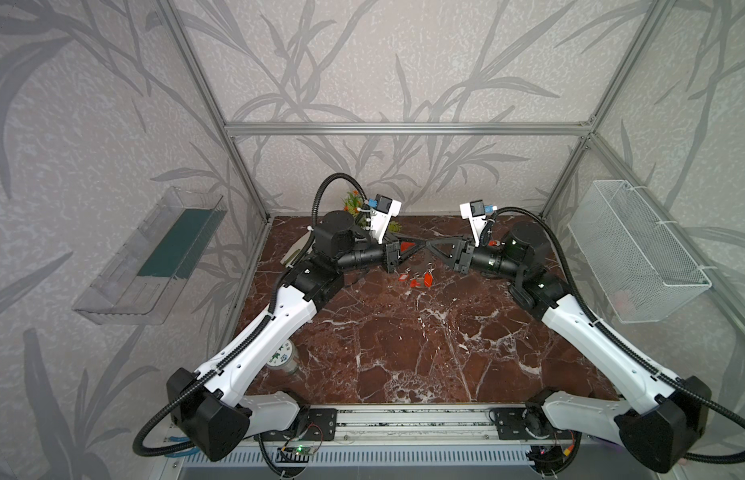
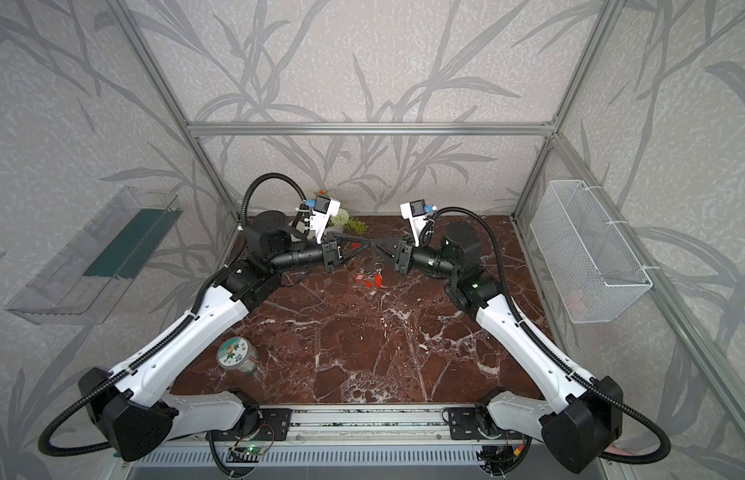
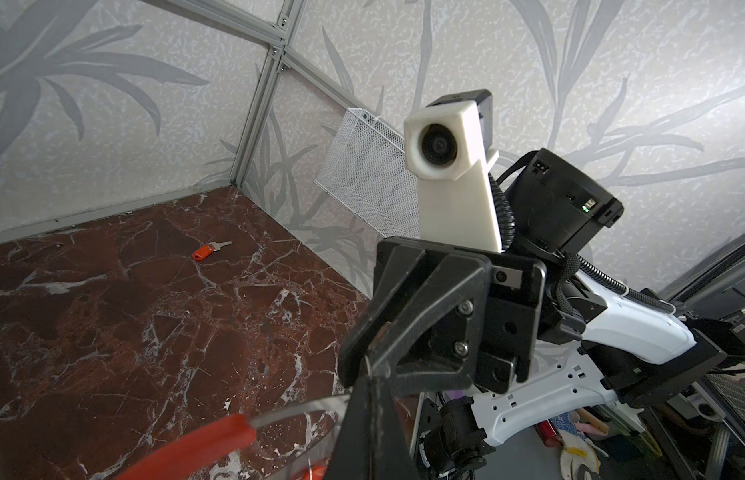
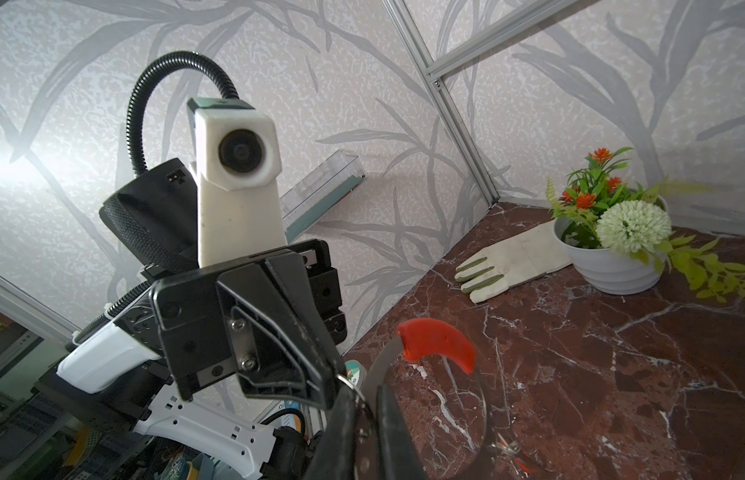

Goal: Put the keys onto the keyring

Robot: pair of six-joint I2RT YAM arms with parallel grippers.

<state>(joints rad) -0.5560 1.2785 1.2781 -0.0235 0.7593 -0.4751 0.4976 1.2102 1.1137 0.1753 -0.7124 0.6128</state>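
Holding the keyring [image 4: 437, 340] up over the table [image 1: 404, 353], the left gripper [image 1: 423, 243] and right gripper [image 1: 432, 245] are both closed on it, tip to tip, with some keys [image 1: 416, 280] just under it, so next I think one must let go and fetch the lone key [image 3: 208, 251] near the back corner.

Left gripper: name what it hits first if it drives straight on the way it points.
The left gripper would likely meet the right gripper first: in both top views they point tip to tip, nearly touching at the keyring.
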